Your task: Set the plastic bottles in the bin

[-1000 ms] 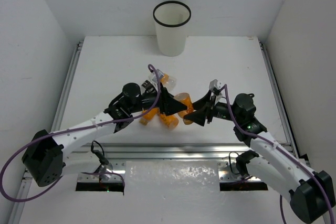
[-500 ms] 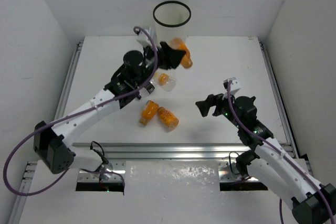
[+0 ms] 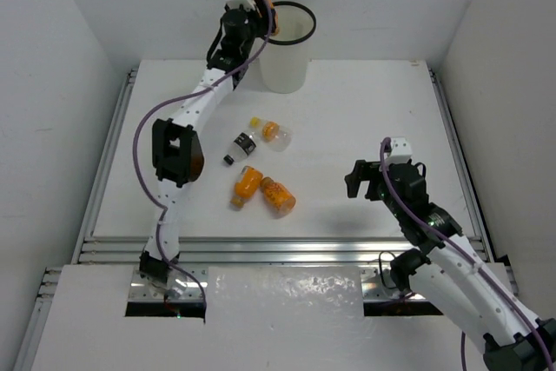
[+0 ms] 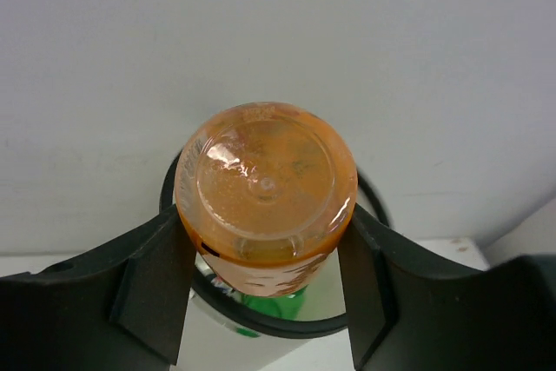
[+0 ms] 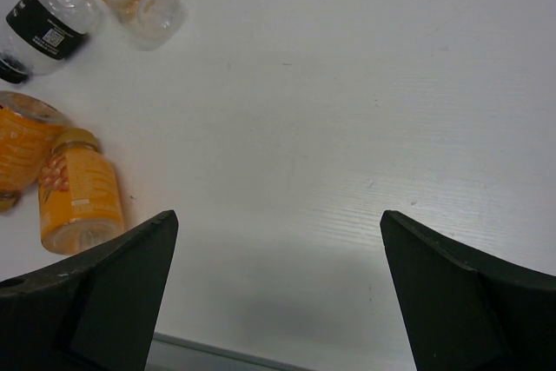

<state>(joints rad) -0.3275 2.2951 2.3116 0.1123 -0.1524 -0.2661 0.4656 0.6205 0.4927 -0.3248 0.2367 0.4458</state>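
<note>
Orange bottle [image 4: 265, 193], seen base-on in the left wrist view, sits clamped between the two fingers of the left gripper [image 3: 261, 17] at the top of the overhead frame, over the left edge of the white bin [image 3: 284, 62]. A green bottle [image 4: 274, 306] shows inside the bin below it. On the table [image 3: 373, 102], left of centre, lie a clear bottle with a dark label [image 3: 239, 147], a clear bottle with an orange cap [image 3: 274, 132] and, just below them, two more orange bottles [image 3: 247, 185] [image 3: 279, 198] side by side. The right gripper [image 3: 365, 178] hangs at centre right, well apart from them, jaws spread wide and holding nothing.
</note>
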